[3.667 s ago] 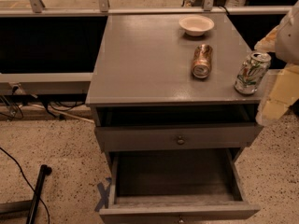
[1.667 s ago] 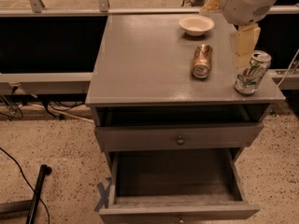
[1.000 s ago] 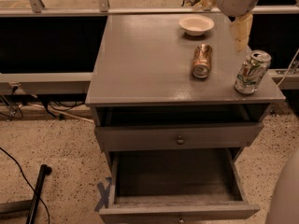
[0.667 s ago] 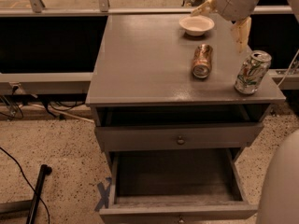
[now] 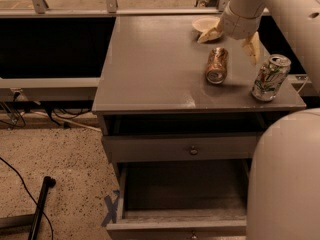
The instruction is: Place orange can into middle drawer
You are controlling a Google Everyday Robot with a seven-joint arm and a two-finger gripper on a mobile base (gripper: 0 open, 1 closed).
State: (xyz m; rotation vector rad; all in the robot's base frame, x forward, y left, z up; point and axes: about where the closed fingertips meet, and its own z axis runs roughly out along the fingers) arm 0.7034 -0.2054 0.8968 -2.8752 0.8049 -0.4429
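One dark pole lies on the speckled floor at the left edge, with thin cables trailing beyond it under a pale rail. Just right of the pole, a cross of blue tape is stuck to the floor beside the grey cabinet.

The middle drawer is pulled out toward the near side. Its deep box is open and its dark floor is bare. Above it sits another grey drawer front, closed, with a small round knob.

On the cabinet top, toward the far right, rests a pale shallow bowl. Nearer than the bowl, the orange can lies on its side with one silver end facing the near edge, well apart from the drawer below.

The gripper hangs over the far right part of the top, just beyond the orange can. Its pale fingers are spread wide and grasp nothing: one reaches toward the bowl, the other points down to the right of the can.

Further right, a white-and-green can stands upright near the top's right corner. A large pale rounded part of the robot fills the near right.
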